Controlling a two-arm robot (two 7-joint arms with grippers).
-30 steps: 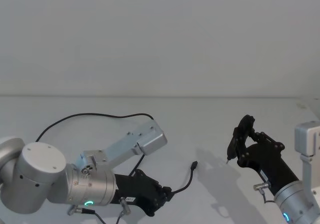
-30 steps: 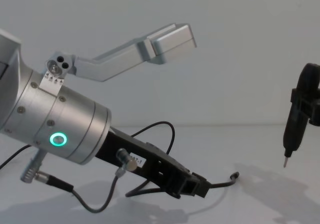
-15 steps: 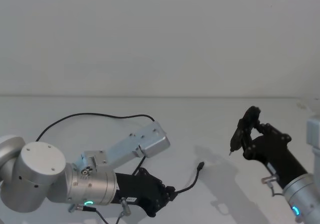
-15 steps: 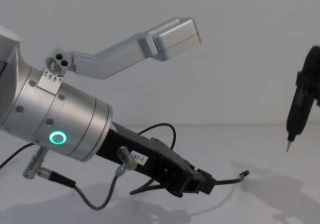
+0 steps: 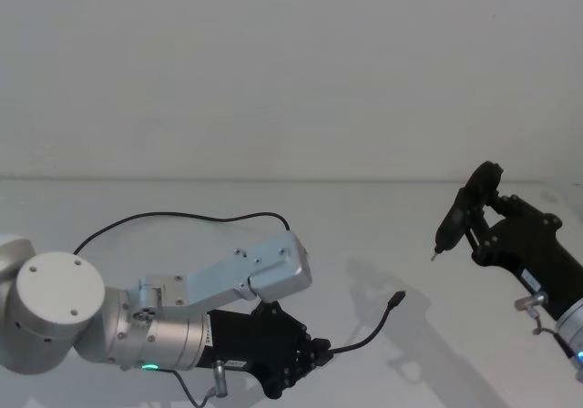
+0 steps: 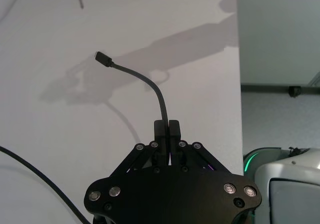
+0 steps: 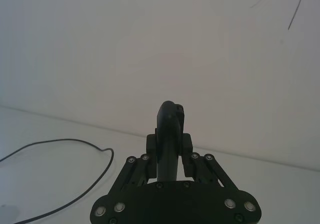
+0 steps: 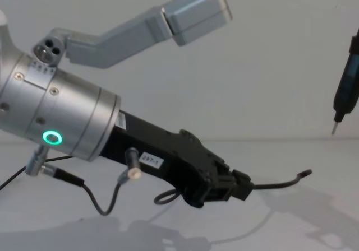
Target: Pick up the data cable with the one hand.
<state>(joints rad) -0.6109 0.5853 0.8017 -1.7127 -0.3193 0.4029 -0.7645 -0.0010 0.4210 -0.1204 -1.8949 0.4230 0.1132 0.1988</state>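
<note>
Nearest, at lower left of the head view: left gripper (image 5: 319, 351), black and angular, fingers (image 6: 173, 131) pinched tight on the data cable (image 5: 369, 335). On the gripper's side, a small white label (image 8: 150, 159), digits apparently "297-1". Behind it, a big silver cylinder (image 8: 67, 114) with a green ring light (image 8: 52, 137). Beneath, a grey wire (image 8: 132, 171) with a metal plug. Overhead, a silver camera bracket (image 8: 196, 13).

Free end of the cable arcing forward and rightward from the fingers, small dark plug tip (image 5: 398, 296) raised off the white table (image 5: 364, 226), shadow underneath. Rest of the cable trailing back under the arm, then curving across the table behind it.

Farther right, well apart: right gripper (image 5: 475, 219), held high, clamped on a slim black pointed tool (image 5: 453, 226), tip downward.
</note>
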